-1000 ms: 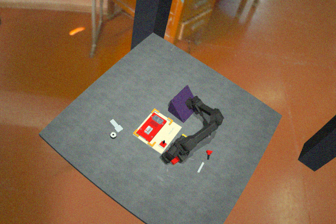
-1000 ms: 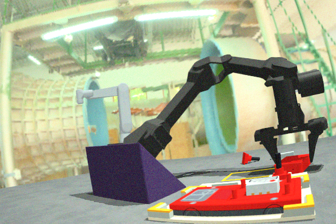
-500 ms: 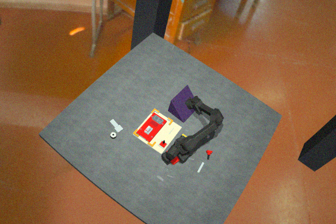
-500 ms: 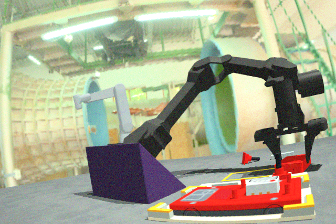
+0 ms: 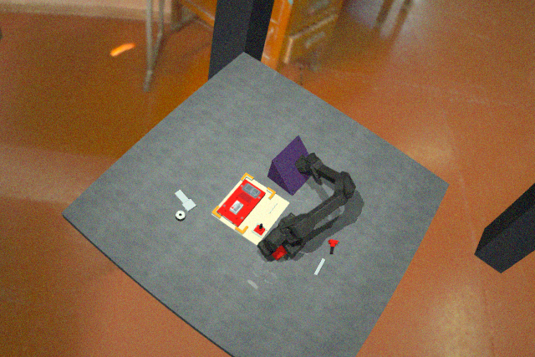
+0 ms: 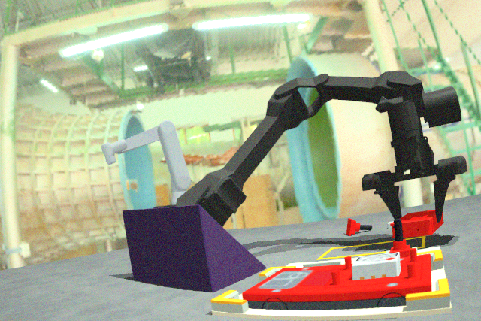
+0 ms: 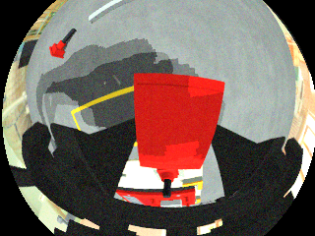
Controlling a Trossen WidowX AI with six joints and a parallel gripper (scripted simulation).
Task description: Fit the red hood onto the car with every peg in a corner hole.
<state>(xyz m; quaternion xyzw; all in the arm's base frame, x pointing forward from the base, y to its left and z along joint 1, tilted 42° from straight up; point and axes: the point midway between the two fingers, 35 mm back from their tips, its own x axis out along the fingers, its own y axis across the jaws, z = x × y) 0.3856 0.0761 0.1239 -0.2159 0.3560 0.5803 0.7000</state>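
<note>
The red hood (image 5: 279,252) (image 6: 417,225) (image 7: 177,118) is between the two fingers of my gripper (image 6: 418,219) (image 7: 175,125), which is shut on its sides. In the exterior view the hood looks slightly tilted; its exact height over the table is hard to tell. The red chassis (image 5: 249,200) (image 6: 303,290) sits in the cream jig (image 5: 281,203) with yellow-topped corners. The pale engine block (image 5: 236,206) (image 6: 376,267) stands on the deck, with red pegs (image 6: 347,263) (image 6: 410,271) around it. The hood's corner holes are not clear in these views.
An upright red part with a black stem (image 5: 259,229) (image 6: 399,246) stands on the jig plate close to the hood. A similar part (image 5: 333,243) (image 7: 58,49) lies on the table near a white strip (image 5: 319,267). A purple wedge (image 5: 287,169) (image 6: 167,247) is beside the arm's base.
</note>
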